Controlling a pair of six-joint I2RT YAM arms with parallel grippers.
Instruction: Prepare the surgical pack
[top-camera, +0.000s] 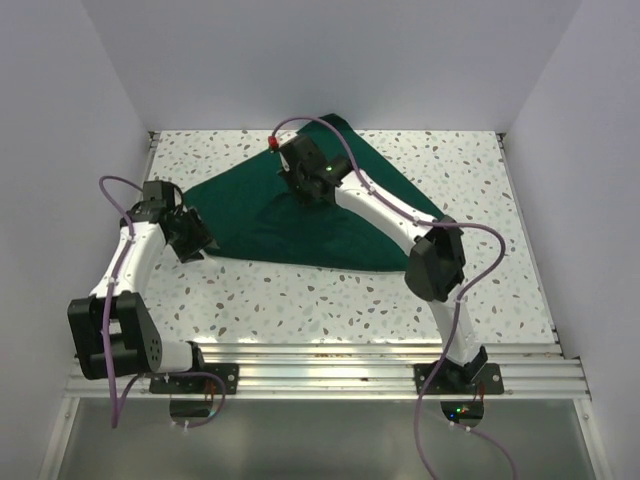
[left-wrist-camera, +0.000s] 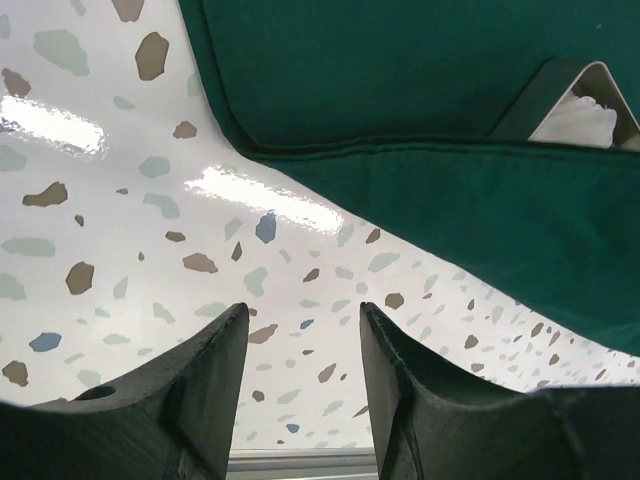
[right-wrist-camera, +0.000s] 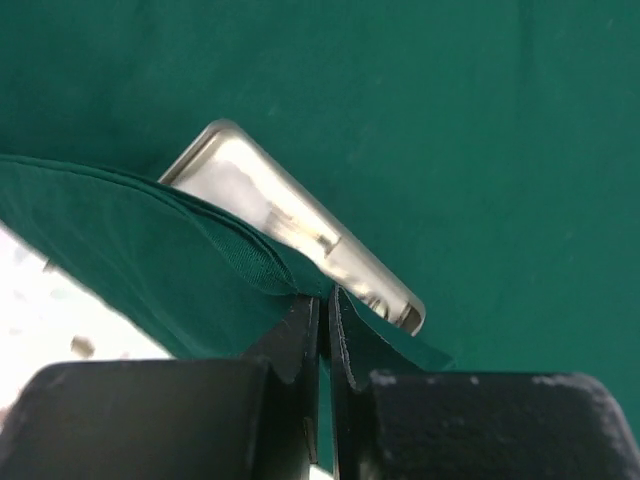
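1. The right arm (top-camera: 390, 215) reaches far over the table (top-camera: 470, 180), elbow bent at the right, wrist turned down over the surgical pack (top-camera: 330, 240), the dark green drape spread mid-table
2. The right gripper (right-wrist-camera: 325, 305) is pinched tight on a fold of its edge, which drapes over a metal tray (right-wrist-camera: 300, 215)
3. The left arm (top-camera: 135, 260) crooks low by the drape's left corner; the left gripper (left-wrist-camera: 305, 325) hangs half open, holding nothing
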